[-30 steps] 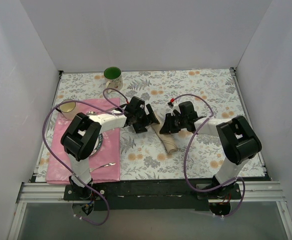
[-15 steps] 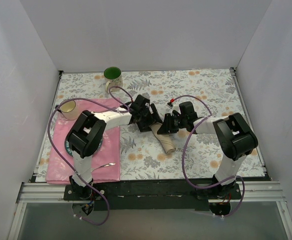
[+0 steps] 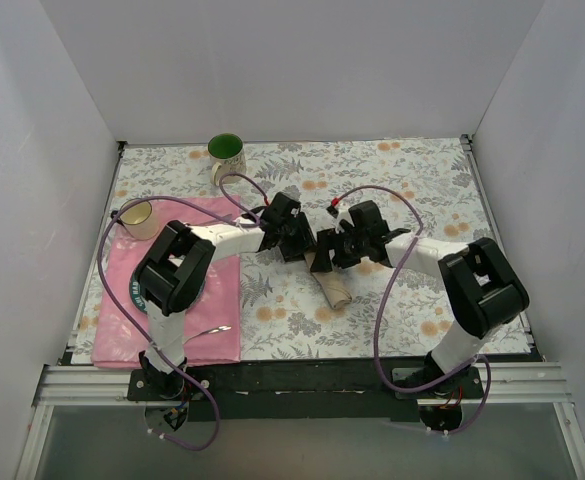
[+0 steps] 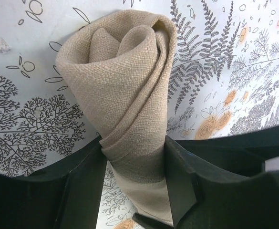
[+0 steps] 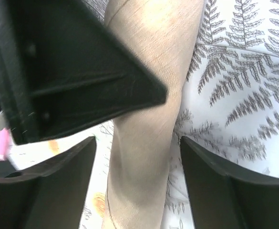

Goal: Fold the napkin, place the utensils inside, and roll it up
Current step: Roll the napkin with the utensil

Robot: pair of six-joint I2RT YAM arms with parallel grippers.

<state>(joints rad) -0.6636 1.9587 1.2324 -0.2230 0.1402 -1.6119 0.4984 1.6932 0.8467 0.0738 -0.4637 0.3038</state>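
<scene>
Tan napkin [image 4: 120, 90] is lying rolled in a spiral tube, left gripper [image 4: 133, 157] pinching it, right gripper [image 5: 137, 143] gaping open.

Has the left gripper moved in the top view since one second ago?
Yes. The left gripper shifted rightward, away from the pink placemat; its fingers now flank the rolled napkin.

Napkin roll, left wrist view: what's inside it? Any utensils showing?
At the open end of the napkin only coiled cloth layers show, no metal. The core is covered by the folds, so whether utensils lie inside cannot be told.
</scene>
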